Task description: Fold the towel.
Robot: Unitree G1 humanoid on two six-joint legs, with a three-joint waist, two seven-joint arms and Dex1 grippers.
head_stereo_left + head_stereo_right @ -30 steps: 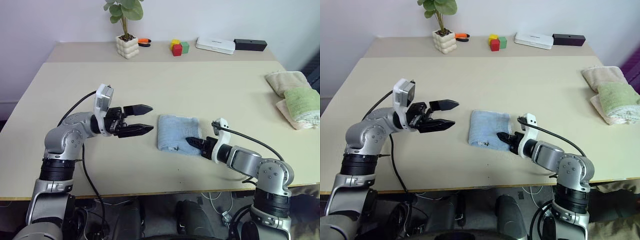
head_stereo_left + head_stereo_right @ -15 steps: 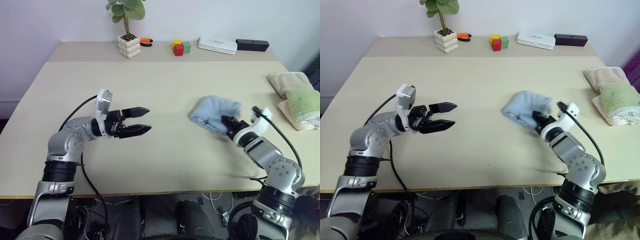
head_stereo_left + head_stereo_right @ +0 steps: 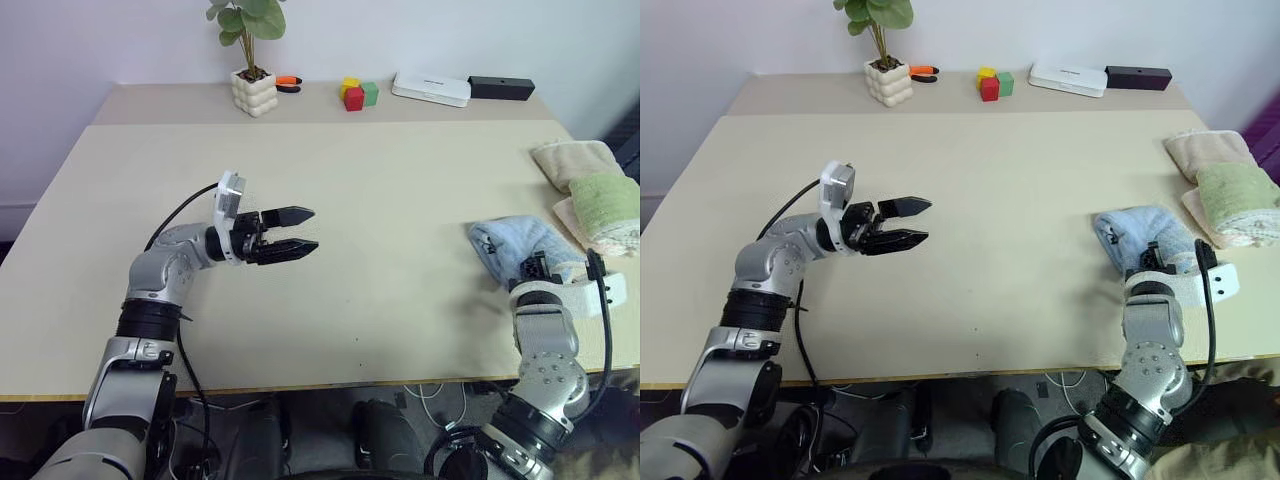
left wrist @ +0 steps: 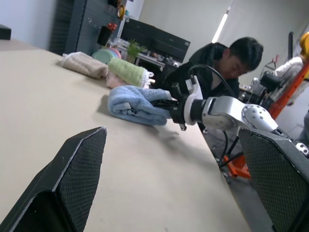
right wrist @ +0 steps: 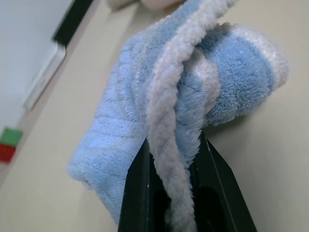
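Right gripper (image 3: pixel 1153 256) clamped on the towel (image 3: pixel 1138 235), whitish edge trim pinched between nearly closed fingers (image 5: pixel 140 193). Dragged from table (image 3: pixel 380 180) centre out to the right edge over the last second; a second ago lay flat as a neat folded rectangle mid-table. Now bunched and rumpled, sitting just beside the beige towel (image 3: pixel 575 165) and green towel (image 3: pixel 606 205) stack. Looks like folding finished and bundle going to the pile, though fold shape partly lost in the drag. Left gripper (image 3: pixel 300 232) empty, jaws spread wide, hovering above mid-table; nudged slightly toward centre versus earlier, otherwise same pose. Person (image 4: pixel 227 60) seated beyond the table's right side.
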